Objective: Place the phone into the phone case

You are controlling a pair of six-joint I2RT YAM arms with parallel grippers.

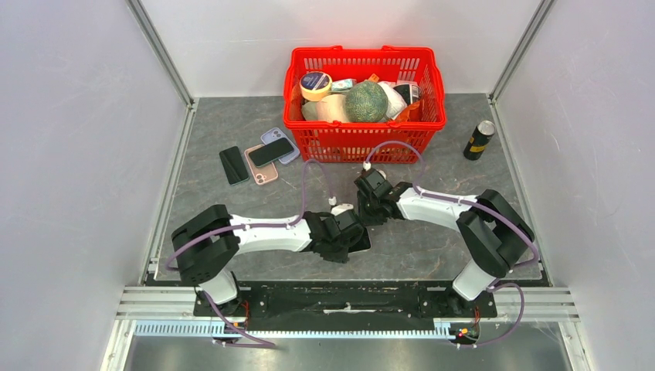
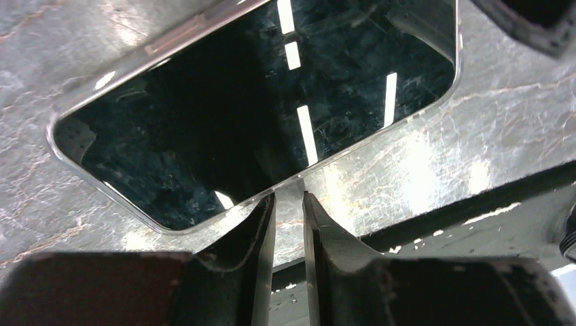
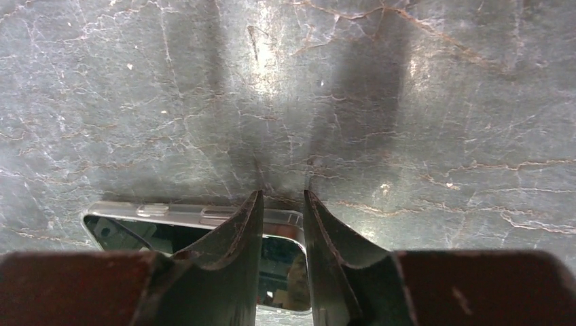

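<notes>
A phone [image 2: 258,102] with a glossy black screen lies face up on the table inside a clear case [image 2: 88,153]. In the top view it is mostly hidden under the two grippers [image 1: 361,241]. My left gripper [image 2: 289,197] is nearly shut and empty, its tips at the phone's near long edge; in the top view it is at the table's middle [image 1: 351,230]. My right gripper [image 3: 282,193] is also nearly shut and empty, its tips over one corner of the cased phone [image 3: 278,272], by the case's side buttons [image 3: 176,212]. It sits just behind the left gripper [image 1: 369,202].
A black phone [image 1: 234,165], a pink case [image 1: 261,171] and a black phone on a lavender case [image 1: 272,151] lie at the back left. A red basket [image 1: 363,143] full of groceries stands at the back. A dark can [image 1: 478,140] stands at the back right.
</notes>
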